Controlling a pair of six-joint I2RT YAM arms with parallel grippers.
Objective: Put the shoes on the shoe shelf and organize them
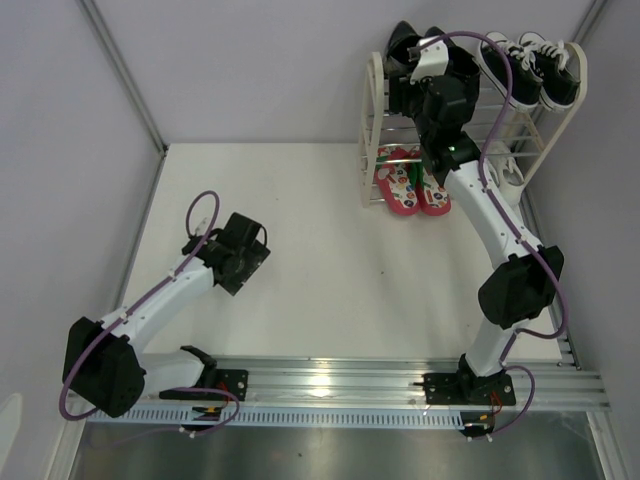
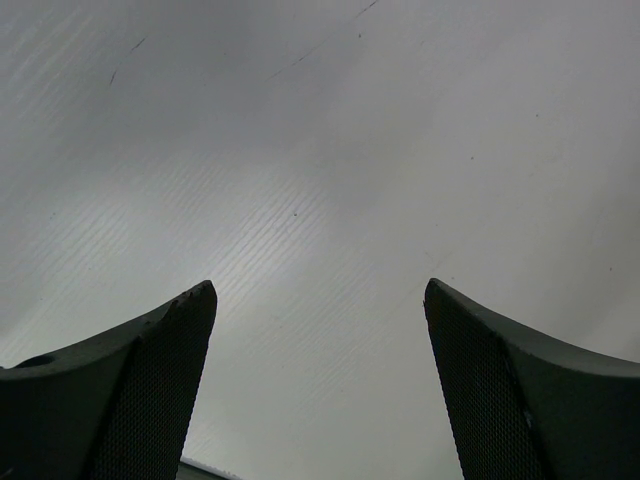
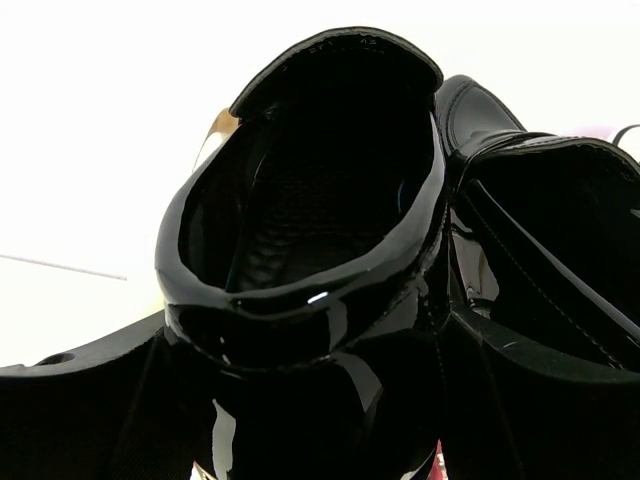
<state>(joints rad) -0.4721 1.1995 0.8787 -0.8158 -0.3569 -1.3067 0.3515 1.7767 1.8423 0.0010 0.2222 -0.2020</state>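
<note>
The left gripper (image 2: 318,285) hangs wide open above the white table (image 1: 330,260), holding nothing. At far right, the shoe shelf (image 1: 374,120) has glossy black dress shoes (image 3: 320,250) on its top tier. The right gripper (image 1: 408,82) is against one shoe's heel, but I cannot tell whether it grips. Red flip-flops (image 1: 410,185) lie low in the shelf.

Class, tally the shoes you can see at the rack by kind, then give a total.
Glossy black dress shoes: 2
Black canvas sneakers: 2
Red flip-flops: 2
White sneakers: 1 in view, more may be hidden
Total: 7 in view
</note>
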